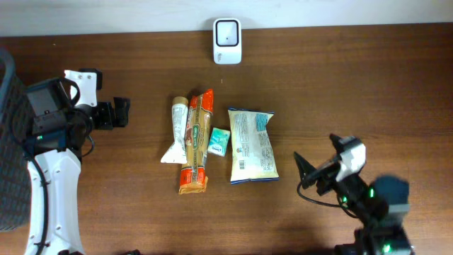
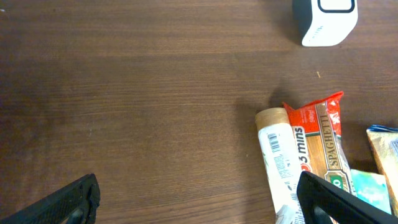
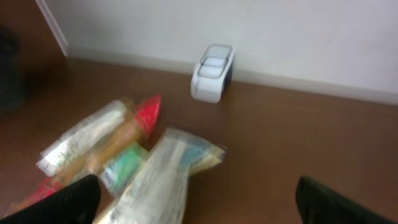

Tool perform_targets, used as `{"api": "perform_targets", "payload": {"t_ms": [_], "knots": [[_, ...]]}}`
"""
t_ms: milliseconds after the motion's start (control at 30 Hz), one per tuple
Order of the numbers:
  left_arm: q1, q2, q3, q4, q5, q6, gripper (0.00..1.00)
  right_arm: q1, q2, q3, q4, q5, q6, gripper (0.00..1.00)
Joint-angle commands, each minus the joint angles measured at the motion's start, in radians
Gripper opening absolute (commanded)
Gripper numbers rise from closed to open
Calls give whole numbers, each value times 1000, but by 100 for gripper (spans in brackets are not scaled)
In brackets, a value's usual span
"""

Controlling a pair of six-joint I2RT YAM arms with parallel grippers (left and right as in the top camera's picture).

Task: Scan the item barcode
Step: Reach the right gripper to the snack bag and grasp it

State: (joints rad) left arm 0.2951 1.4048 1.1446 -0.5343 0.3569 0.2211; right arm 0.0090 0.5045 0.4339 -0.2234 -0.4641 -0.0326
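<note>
Brown wooden table [image 1: 354,85]; dark mesh basket [image 1: 8,184] at left edge; white wall [image 3: 311,31] behind.

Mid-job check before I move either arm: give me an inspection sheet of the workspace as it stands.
Surface: brown wood-grain table.
Job's things: white scanner at the far edge; tube, spaghetti pack, small teal packet and snack bag lie side by side mid-table.
Clutter: nothing seen.
Grippers: left gripper open, empty; right gripper open, empty; both apart from the items.
Cables: black cable loops beside the left arm.
Surroundings: dark basket at the left edge; white wall behind the scanner.
</note>
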Motion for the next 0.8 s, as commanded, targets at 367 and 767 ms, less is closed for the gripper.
{"api": "perform_targets", "payload": {"t_ms": [367,767], "knots": [[1,5,5,-2,17,16,99,113,1143,1128,-642,-52,-192,81],[1,5,5,-2,17,16,99,478,1579,1273,-504,163,208,4]]}}
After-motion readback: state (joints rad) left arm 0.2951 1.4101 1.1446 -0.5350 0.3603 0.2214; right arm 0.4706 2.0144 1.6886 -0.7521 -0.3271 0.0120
